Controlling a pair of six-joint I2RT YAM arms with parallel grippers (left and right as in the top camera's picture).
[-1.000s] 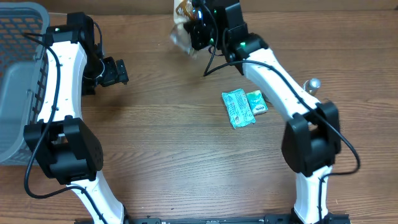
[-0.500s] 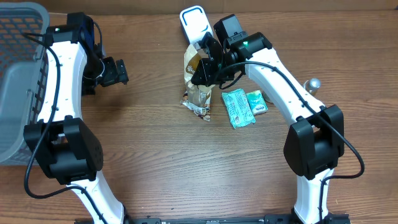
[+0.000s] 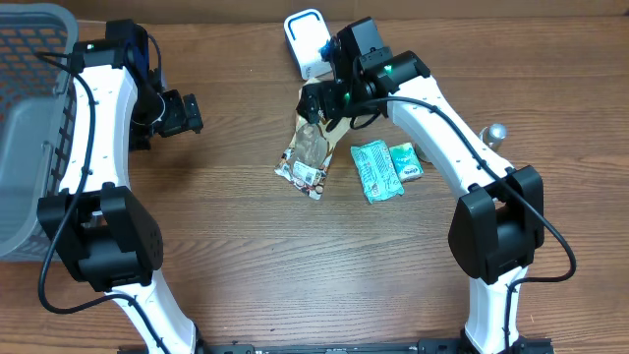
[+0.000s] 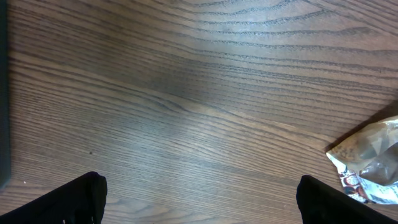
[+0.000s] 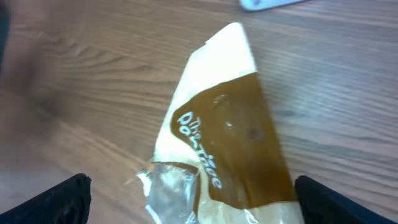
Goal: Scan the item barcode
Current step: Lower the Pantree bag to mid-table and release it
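Wooden table [image 3: 236,246] bears a crinkled brown-and-cream snack packet [image 3: 307,155], clear-ended, lying flat; the right gripper [image 3: 317,104], clamped on it before, now gapes wide above, and the left gripper [image 3: 189,113] stays wide.

I am looking straight down on the table [image 3: 236,246] from overhead, far enough off to be taking in the basket [image 3: 25,118] at the left edge and the packet [image 3: 307,157]. The left wrist camera is sitting near the wood, facing down past the left fingers [image 4: 74,199] in its bottom corners, and is catching the packet's corner at its right edge. The right wrist camera is sitting closest, facing down between the right fingers [image 5: 56,199], with the packet filling its middle. All three are sharing that packet.
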